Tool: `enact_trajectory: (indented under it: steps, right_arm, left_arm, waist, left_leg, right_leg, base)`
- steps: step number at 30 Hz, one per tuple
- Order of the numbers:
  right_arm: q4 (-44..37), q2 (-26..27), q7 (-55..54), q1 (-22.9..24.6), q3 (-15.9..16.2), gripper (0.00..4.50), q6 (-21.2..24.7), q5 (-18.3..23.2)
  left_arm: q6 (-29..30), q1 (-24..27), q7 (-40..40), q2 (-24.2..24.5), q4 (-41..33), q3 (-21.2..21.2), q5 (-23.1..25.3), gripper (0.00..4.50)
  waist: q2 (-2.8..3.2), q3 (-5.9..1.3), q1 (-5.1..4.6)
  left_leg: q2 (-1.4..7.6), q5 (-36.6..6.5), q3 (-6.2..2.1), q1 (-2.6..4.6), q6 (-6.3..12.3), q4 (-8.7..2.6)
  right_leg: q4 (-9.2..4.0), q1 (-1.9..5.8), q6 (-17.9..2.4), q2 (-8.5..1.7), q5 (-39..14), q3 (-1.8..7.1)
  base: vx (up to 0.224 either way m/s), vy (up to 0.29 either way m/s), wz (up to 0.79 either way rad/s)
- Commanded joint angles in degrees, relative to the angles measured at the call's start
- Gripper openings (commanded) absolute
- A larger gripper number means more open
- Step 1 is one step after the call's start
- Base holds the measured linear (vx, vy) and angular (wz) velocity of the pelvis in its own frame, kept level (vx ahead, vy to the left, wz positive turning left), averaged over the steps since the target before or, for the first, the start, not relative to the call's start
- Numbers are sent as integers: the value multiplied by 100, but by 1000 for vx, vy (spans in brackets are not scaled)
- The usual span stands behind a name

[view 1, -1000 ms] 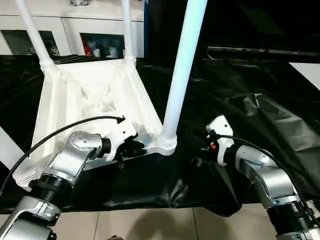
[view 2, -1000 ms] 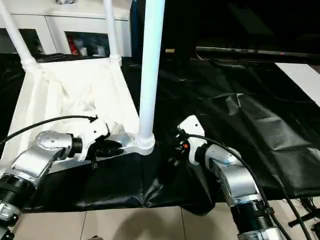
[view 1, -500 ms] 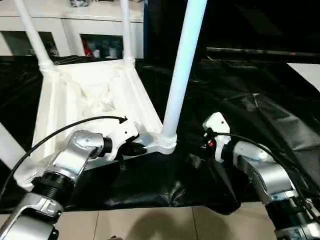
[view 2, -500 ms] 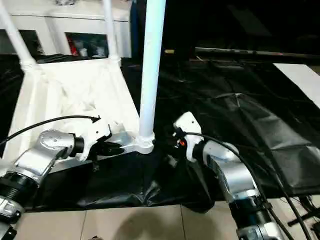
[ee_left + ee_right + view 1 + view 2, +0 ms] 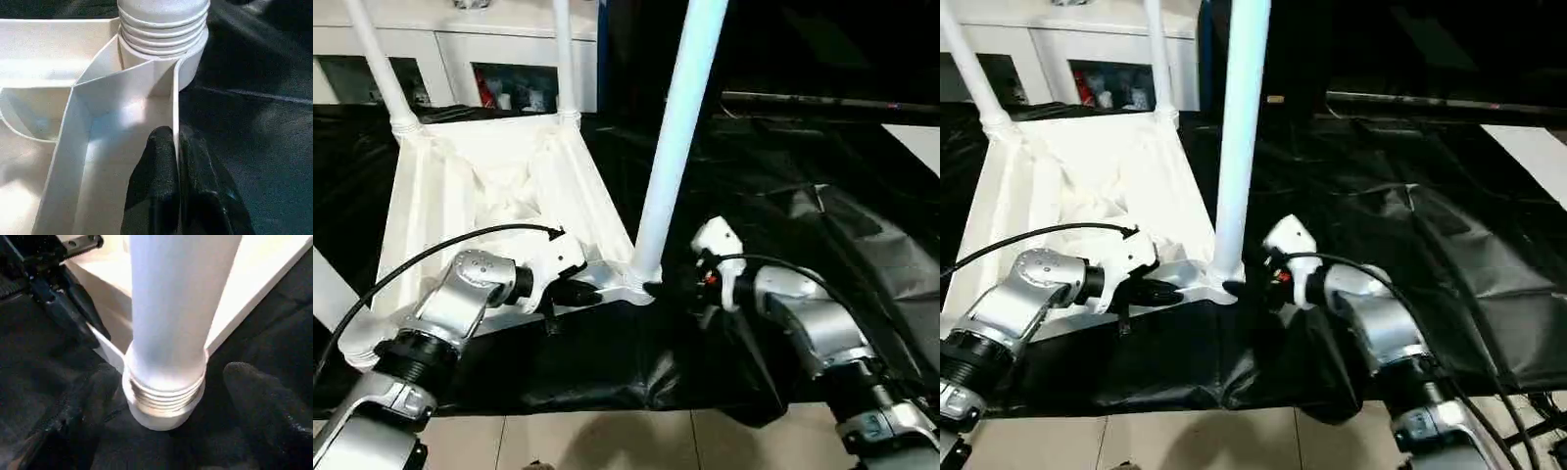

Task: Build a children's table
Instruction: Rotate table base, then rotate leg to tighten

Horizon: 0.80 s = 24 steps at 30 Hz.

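Children's table [image 5: 489, 186] upside down, top flat, legs [image 5: 677, 137] pointing up

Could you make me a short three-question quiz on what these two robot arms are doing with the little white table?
1. True or false: the children's table lies upside down on the black cloth.
2. What does the left gripper pinch? A) a leg B) the tabletop's thin side wall C) the cloth
3. Fill in: the right gripper stands open, its fingers either side of the near leg's ____ end.

Key: 1 true; 2 B; 3 threaded.
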Motion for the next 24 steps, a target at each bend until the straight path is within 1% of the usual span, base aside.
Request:
enact_trajectory:
  steps: [1,2,3,4,5,9,11,16,18,19,20,23,24]
  right_arm:
    - [232,19,74,-187,127,391,-210,-146]
    - [250,23,69,-193,131,391,-224,-157]
    - [505,94,-58,-298,128,391,-376,-249]
    - [505,94,-58,-298,128,391,-376,-249]
    - [653,147,-159,-366,102,391,-437,-261]
    - [1001,323,-255,-515,32,391,-556,-229]
    - [1094,403,-269,-564,28,391,-598,-221]
    - [1355,516,-286,-674,23,391,-713,-228]
    - [1521,566,-301,-741,-5,391,-819,-257]
    - [1521,566,-301,-741,-5,391,-819,-257]
    - [1684,614,-320,-815,-58,391,-937,-238]
    - [1796,654,-297,-869,-119,391,-985,-189]
    - [1839,658,-274,-886,-127,364,-1008,-176]
  left_arm:
    - [54,10,-113,-58,-21,-175,140,0]
    - [53,10,-112,-58,-21,-175,142,0]
    - [43,11,-99,-62,-11,-184,152,0]
    - [43,11,-99,-62,-11,-184,152,0]
    - [36,11,-91,-65,-2,-190,156,0]
    - [5,24,-59,-79,42,-201,175,0]
    - [-10,27,-52,-82,55,-201,183,0]
    - [-9,35,-53,-89,58,-199,200,0]
    - [-3,38,-55,-95,53,-192,208,0]
    - [-3,38,-55,-95,53,-192,208,0]
    - [-16,40,-49,-96,64,-183,210,0]
    - [-30,48,-53,-93,76,-171,207,0]
    - [-34,56,-53,-96,77,-165,216,0]
  waist:
    - [8,-339,-20]
    - [16,-333,-29]
    - [14,-332,-22]
    - [12,-333,-34]
    - [19,-335,-21]
    - [29,-344,-32]
    - [47,-343,-33]
    - [37,-340,-35]
    - [43,-340,-39]
    - [42,-340,-35]
    - [45,-345,-28]
    - [48,-346,-34]
    - [50,-340,-36]
  left_leg:
    - [6,-1625,82,32,-51,-363]
    - [2,-1673,79,33,-63,-363]
    - [6,-1691,80,41,-62,-364]
    - [5,-1712,76,38,-73,-365]
    - [8,-1714,78,53,-83,-365]
    - [11,-1651,79,41,-89,-366]
    - [10,-1683,78,40,-90,-373]
    - [13,-1744,75,46,-108,-379]
    - [15,-1790,74,51,-115,-378]
    - [14,-1777,77,50,-112,-376]
    - [18,-1729,77,50,-104,-378]
    - [16,-1721,80,46,-104,-378]
    - [17,-1740,78,48,-101,-382]
  right_leg:
    - [-444,256,-927,-324,-1767,186]
    - [-454,246,-908,-326,-1892,186]
    - [-466,244,-880,-330,-1947,191]
    - [-459,235,-888,-334,-1988,191]
    - [-472,233,-872,-329,-2009,190]
    - [-432,241,-979,-320,-1692,195]
    - [-433,245,-995,-315,-1666,194]
    - [-439,242,-987,-324,-1766,193]
    - [-443,235,-980,-329,-1845,195]
    - [-443,236,-979,-327,-1824,198]
    - [-433,238,-996,-326,-1731,201]
    - [-425,244,-1040,-320,-1647,198]
    - [-428,242,-1030,-321,-1686,196]
  base:
    - [0,0,0]
    - [0,0,0]
    - [0,0,0]
    - [0,0,0]
    - [0,0,0]
    - [0,0,0]
    - [0,0,0]
    - [0,0,0]
    - [0,0,0]
    - [0,0,0]
    - [0,0,0]
    - [0,0,0]
    - [0,0,0]
